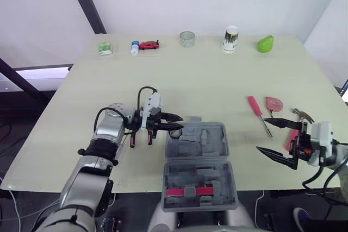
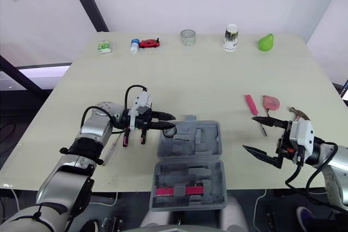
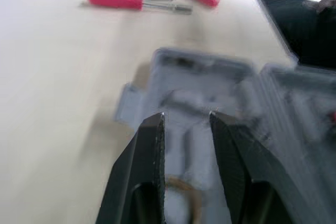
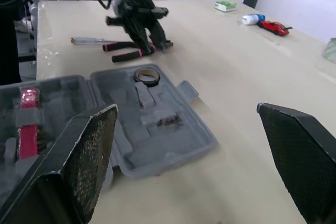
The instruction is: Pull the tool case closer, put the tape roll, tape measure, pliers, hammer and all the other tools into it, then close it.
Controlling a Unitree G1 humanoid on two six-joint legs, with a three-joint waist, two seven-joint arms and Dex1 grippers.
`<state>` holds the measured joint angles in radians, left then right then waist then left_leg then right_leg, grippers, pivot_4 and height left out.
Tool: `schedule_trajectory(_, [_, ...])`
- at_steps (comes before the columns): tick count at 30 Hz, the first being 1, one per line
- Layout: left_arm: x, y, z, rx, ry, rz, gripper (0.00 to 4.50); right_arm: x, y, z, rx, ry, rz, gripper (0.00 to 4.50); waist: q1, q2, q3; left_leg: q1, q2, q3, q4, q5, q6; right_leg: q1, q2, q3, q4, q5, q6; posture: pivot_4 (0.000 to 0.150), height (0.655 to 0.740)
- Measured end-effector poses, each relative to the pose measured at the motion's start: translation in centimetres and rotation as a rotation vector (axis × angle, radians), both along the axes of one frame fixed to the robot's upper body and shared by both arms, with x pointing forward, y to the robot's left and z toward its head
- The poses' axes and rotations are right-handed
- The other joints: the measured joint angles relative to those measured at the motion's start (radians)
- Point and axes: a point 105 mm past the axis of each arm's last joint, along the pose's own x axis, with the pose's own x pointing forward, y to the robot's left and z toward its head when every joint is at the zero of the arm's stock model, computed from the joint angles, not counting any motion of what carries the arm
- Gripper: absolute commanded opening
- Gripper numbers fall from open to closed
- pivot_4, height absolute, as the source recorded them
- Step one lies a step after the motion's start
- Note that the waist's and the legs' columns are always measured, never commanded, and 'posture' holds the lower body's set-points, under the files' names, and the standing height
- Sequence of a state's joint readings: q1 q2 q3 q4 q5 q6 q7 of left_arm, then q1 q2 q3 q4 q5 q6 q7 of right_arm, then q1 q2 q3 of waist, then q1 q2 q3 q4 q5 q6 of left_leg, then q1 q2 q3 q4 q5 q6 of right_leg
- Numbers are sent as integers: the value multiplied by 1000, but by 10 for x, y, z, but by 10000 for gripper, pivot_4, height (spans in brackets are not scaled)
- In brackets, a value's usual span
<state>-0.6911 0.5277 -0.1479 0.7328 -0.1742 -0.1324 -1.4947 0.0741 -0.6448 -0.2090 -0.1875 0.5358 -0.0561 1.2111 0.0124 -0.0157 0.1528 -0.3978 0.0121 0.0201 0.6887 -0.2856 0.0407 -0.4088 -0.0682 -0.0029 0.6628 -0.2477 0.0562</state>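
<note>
Both empty: my left end effector (image 1: 179, 123), slightly parted, hovers over the tool case (image 1: 217, 134), tape roll (image 4: 147, 76) just beneath; my right end effector (image 1: 262, 135) gapes wide. Dropping lower might dislodge the roll.

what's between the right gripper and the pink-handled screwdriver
Nothing visible: the open right gripper is well higher than the pink-handled screwdriver, and the pink tape measure lies beside that, out of the path.

- tool case (image 1: 198, 161) reads grey all through, with a pink bar (image 1: 175, 192) in its near half
- tape roll (image 4: 147, 76) shows black
- screwdriver (image 1: 254, 106) handle pink, tape measure (image 1: 274, 103) pink too
- toy car (image 1: 149, 45) red, pear (image 1: 265, 43) green
- table (image 1: 217, 80) pale cream
</note>
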Motion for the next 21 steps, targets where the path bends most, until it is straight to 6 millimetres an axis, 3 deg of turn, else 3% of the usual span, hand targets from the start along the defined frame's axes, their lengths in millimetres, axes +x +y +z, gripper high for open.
schedule_trajectory(8, [4,8,-18,40,2,16,14484,0,13,4,16,-22,2,45000,1,0,0,0,0,0,0,0,0,0,0,0,0,0,0,1500,7400])
schedule_trajectory(17, [3,-5,-37,34,19,23,14484,3,13,7,10,-31,-9,45000,0,0,0,0,0,0,0,0,0,0,0,0,0,0,0,1500,7400])
schedule_trajectory(21, [7,-4,-42,109,-42,31,14484,3,12,7,8,-31,-12,45000,0,0,-1,1,0,0,0,0,0,1,0,0,0,0,0,1500,7400])
